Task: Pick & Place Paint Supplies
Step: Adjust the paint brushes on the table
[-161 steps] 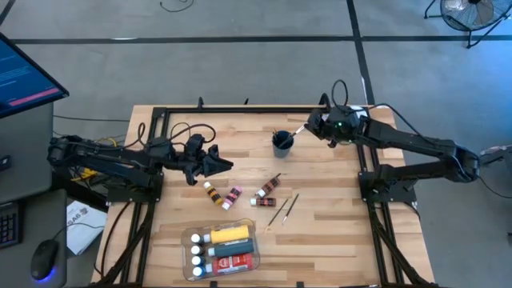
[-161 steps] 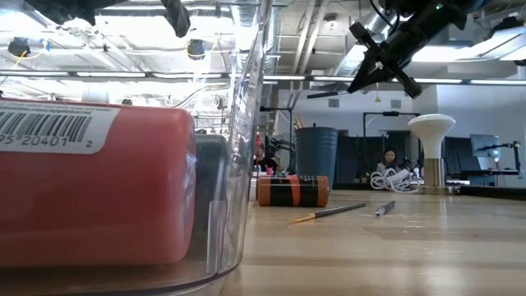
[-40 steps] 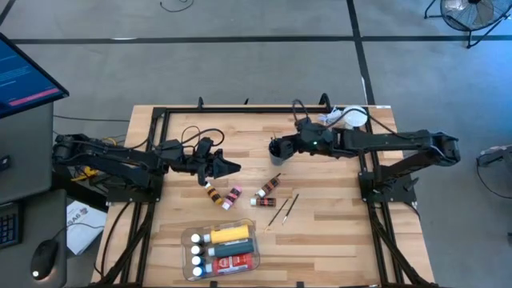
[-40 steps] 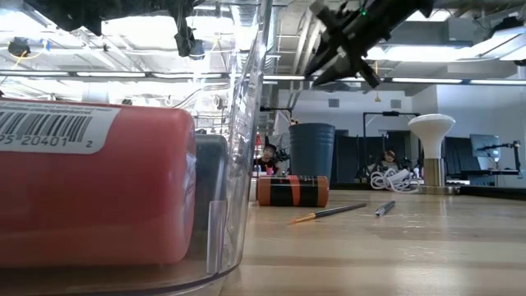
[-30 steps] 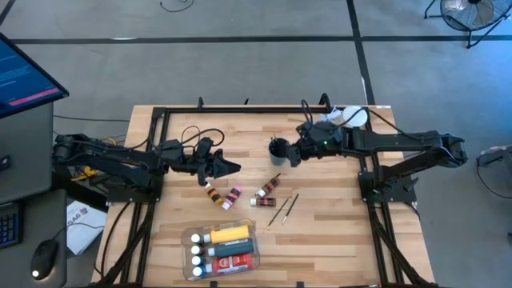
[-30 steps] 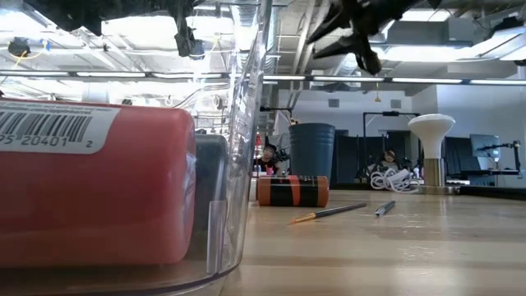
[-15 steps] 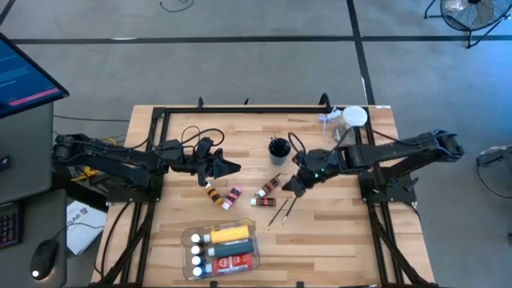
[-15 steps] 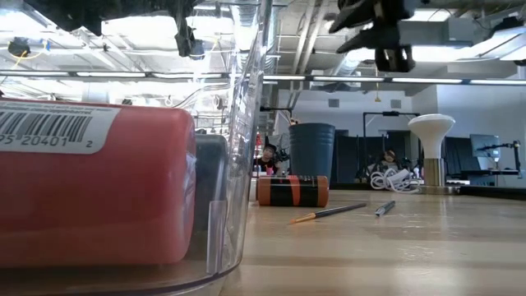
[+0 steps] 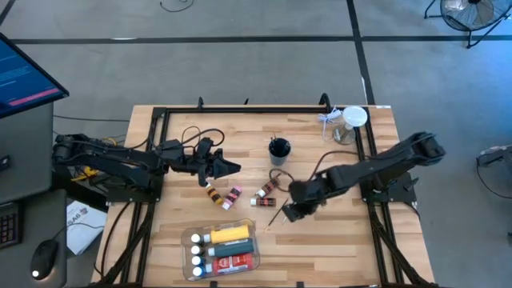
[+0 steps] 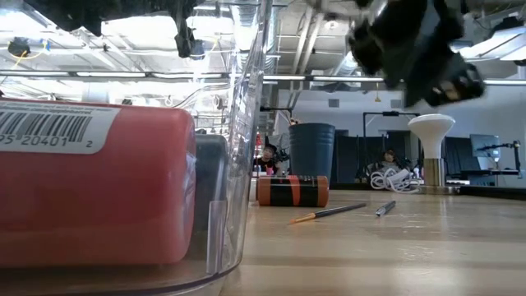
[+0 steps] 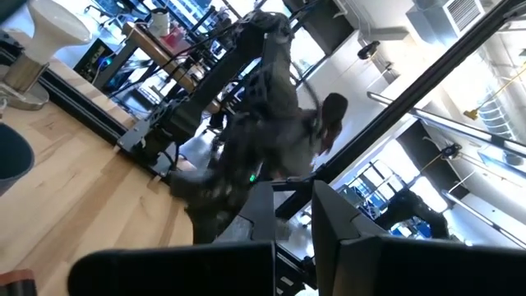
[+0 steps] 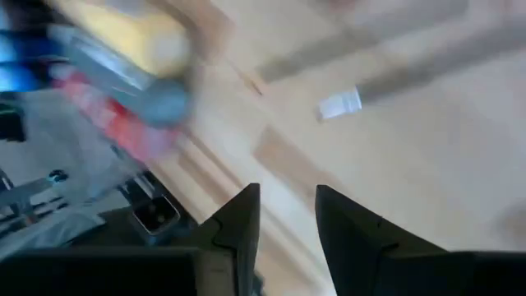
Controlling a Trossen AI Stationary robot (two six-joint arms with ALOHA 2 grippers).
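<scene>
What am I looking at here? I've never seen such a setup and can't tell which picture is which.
Two robot arms work at a wooden table. One picture looks straight down, one sits at table height, and one camera rides on each wrist. The left gripper waits, shut, near the table's left side. The right gripper, holding nothing, is above two brushes. Small paint tubes lie mid-table, a dark cup stands behind them, and a clear tray near the front edge holds more paints, one a yellow bottle.
</scene>
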